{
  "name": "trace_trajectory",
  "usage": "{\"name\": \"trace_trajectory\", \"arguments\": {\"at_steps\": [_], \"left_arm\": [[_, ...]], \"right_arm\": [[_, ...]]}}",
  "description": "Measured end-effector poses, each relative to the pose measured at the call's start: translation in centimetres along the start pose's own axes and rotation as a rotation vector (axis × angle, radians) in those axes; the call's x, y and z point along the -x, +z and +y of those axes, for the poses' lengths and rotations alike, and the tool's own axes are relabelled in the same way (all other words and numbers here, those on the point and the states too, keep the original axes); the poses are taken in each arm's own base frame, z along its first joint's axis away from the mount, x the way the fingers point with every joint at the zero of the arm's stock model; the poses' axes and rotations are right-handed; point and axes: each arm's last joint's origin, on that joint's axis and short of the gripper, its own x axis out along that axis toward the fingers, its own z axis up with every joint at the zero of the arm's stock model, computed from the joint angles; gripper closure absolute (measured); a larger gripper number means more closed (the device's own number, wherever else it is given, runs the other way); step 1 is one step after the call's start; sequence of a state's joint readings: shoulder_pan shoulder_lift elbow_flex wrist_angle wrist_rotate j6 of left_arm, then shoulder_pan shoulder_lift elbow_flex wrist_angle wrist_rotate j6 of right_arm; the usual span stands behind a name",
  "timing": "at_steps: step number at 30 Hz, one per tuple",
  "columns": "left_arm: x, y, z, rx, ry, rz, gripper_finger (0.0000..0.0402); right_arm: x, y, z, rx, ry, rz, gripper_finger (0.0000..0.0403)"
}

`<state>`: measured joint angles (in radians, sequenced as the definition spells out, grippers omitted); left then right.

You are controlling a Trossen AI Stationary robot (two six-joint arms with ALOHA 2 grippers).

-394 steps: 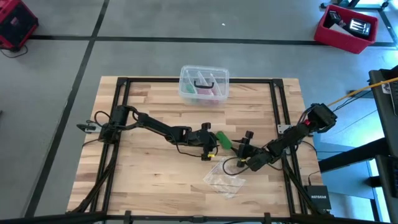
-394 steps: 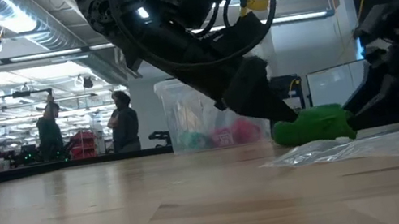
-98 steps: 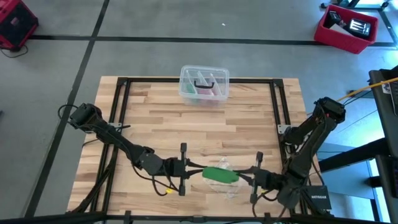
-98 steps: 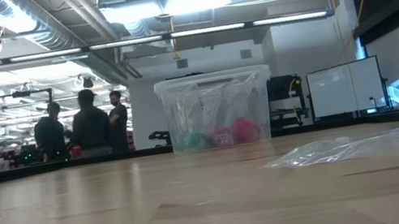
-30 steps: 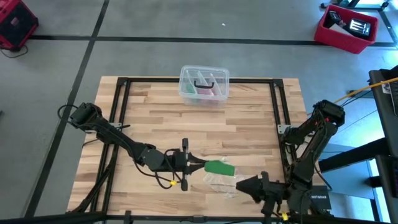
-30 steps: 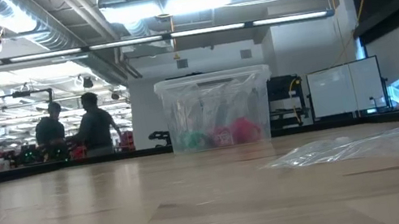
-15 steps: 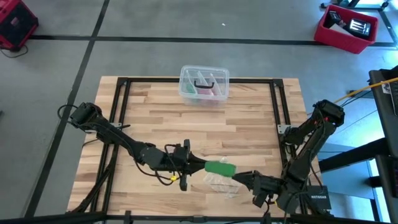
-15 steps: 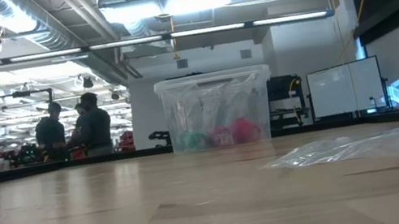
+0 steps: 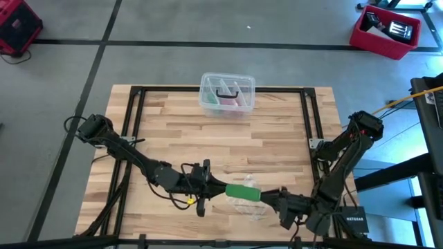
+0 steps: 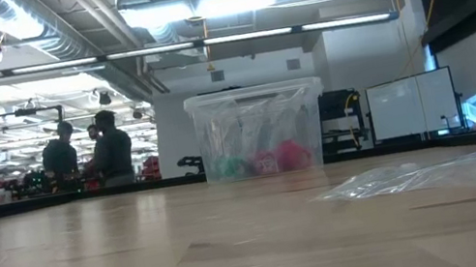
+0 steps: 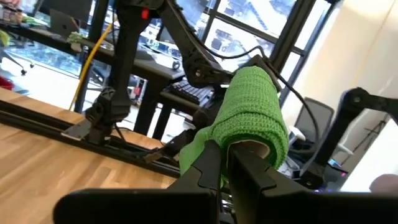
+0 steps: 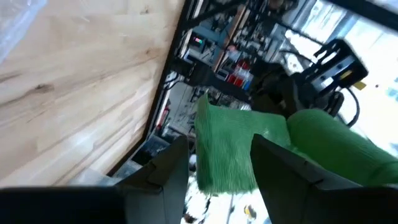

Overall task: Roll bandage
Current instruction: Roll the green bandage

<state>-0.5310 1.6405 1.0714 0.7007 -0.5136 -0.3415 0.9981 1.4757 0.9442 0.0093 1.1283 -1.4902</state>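
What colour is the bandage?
Bright green; the bandage shows best in the left wrist view.

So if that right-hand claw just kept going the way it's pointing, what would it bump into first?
Most likely the bandage. The right gripper points toward the left gripper, which is shut on the green roll's core. The loose end already hangs between the right gripper's fingers, though depth there is hard to judge.

bandage | bright green, mostly rolled, loose end hanging | held above table's near edge
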Motion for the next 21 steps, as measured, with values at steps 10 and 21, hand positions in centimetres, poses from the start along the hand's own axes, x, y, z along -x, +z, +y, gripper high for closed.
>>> {"name": "trace_trajectory", "arguments": {"at_steps": [10,21], "left_arm": [[0.0,0.0,0.1,0.005,0.001,0.002,0.0391],[0.0,-0.1,0.1,-0.006,0.002,0.007,0.0391]], "right_arm": [[-0.7,-0.4,0.1,0.044,0.018,0.005,0.0231],[-2.2,-1.2,0.2,0.076,0.042,0.028,0.0232]]}}
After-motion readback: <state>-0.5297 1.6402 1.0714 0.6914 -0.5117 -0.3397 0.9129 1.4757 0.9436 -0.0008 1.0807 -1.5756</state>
